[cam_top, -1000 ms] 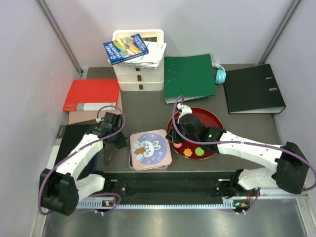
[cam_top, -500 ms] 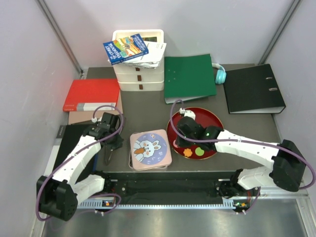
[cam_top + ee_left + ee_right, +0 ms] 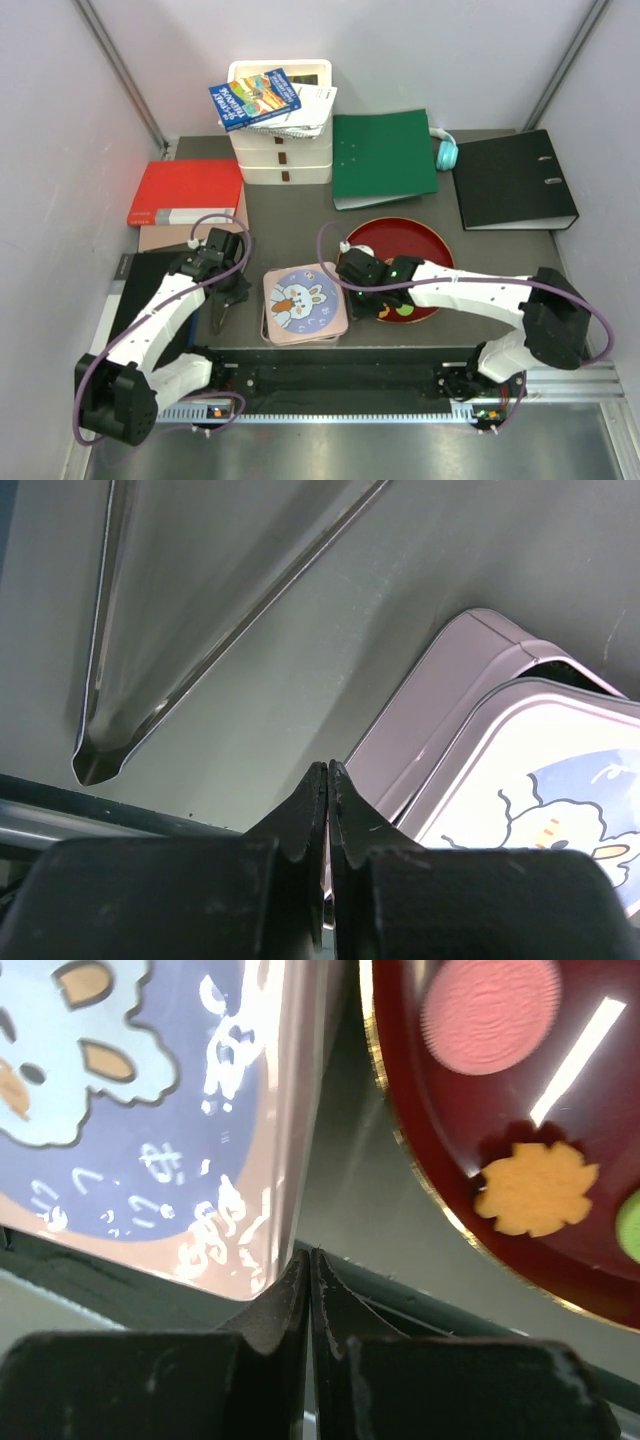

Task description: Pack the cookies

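Note:
A pink square tin (image 3: 305,302) with a blue rabbit lid lies not fully shut, its lid askew, at the table's front. It also shows in the left wrist view (image 3: 540,770) and the right wrist view (image 3: 150,1110). To its right is a dark red plate (image 3: 415,240) holding cookies: an orange flower cookie (image 3: 383,311) and a green one (image 3: 403,307). The right wrist view shows a pink round cookie (image 3: 490,1012), the orange flower cookie (image 3: 535,1188) and the edge of the green one (image 3: 630,1225) on the plate (image 3: 430,1110). My right gripper (image 3: 350,295) is shut and empty, low in the gap between tin and plate (image 3: 310,1255). My left gripper (image 3: 219,316) is shut and empty, just left of the tin (image 3: 328,767).
A red folder (image 3: 185,192) lies at the back left. White drawers (image 3: 282,150) topped with booklets stand at the back, next to a green binder (image 3: 384,157), teal headphones (image 3: 445,150) and a black binder (image 3: 515,180). A black mat (image 3: 140,290) lies under the left arm.
My right gripper has moved left, from over the red plate to the gap beside the tin's right edge. The left arm has shifted only slightly.

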